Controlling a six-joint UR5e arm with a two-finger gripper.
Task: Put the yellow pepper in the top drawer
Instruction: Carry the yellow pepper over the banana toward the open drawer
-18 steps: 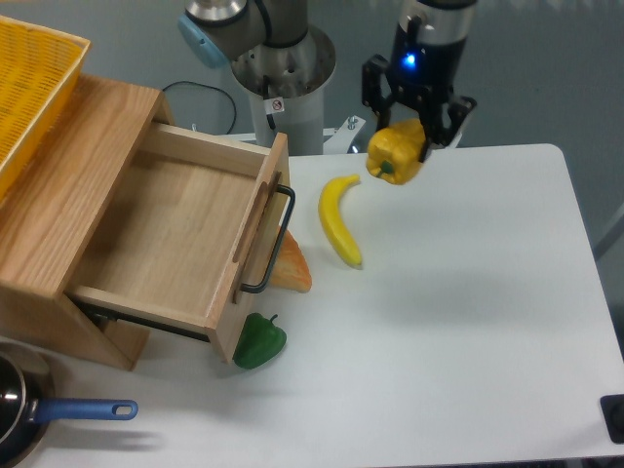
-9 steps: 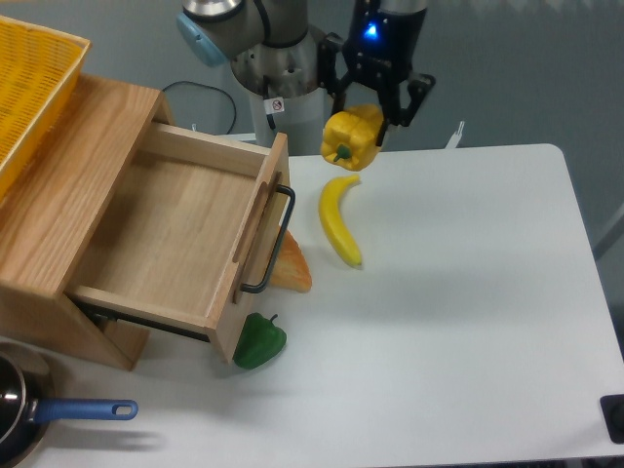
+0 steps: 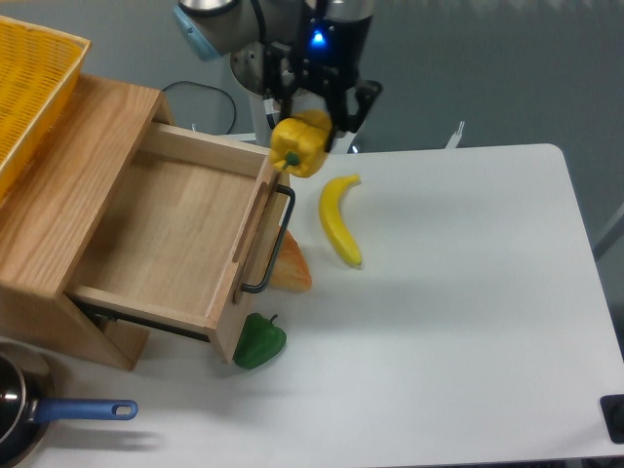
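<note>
your black two-finger pincer (image 3: 314,125) is clamped on the glossy yellow bell pepper (image 3: 300,144), airborne beside the open light-oak top drawer (image 3: 166,234) (front corner); carrying over and releasing remain.

No words, brand names or numbers are legible anywhere in the frame. The only sign is a small round red-ringed prohibition sticker (image 3: 272,110) on the white robot base column (image 3: 258,83) at the upper middle of the frame, and its inner symbol is too small to make out.
</note>
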